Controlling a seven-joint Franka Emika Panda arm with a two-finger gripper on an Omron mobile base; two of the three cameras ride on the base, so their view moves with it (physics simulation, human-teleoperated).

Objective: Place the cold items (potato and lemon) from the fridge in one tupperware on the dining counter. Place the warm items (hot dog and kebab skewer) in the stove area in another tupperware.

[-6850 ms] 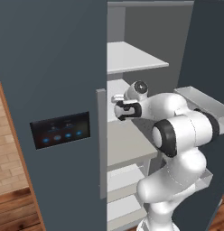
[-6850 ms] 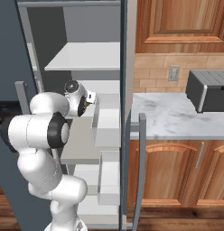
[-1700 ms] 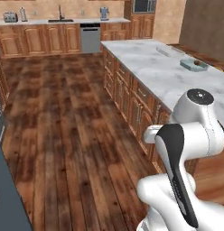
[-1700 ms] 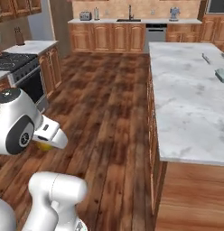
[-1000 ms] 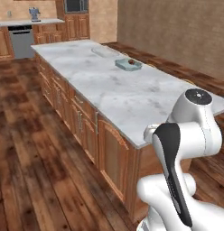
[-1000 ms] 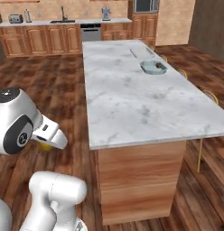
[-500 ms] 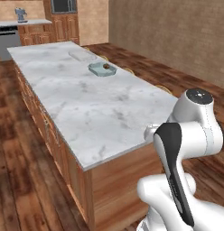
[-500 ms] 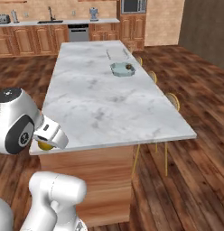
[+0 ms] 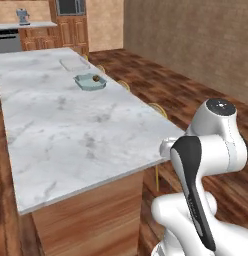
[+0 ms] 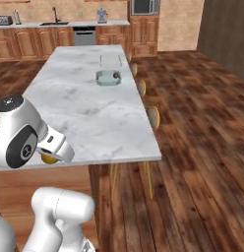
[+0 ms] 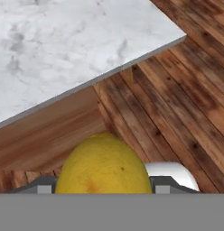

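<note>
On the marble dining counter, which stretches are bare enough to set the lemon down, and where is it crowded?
The marble counter is bare from its near edge up to the tupperware. Crowding sits only at the far right side: that tupperware, already holding a dark item, and a second clear container just beyond. The tool holds the lemon.

No text, label, brand, number or sign can be read on anything here.

floor (image 10: 193,147): dark wood | island (image 9: 71,130): marble top | cabinets (image 10: 25,42): wood

Lemon (image 11: 103,164) bottom cut off by the hand view's edge; tupperware (image 10: 108,78) contents too small.
</note>
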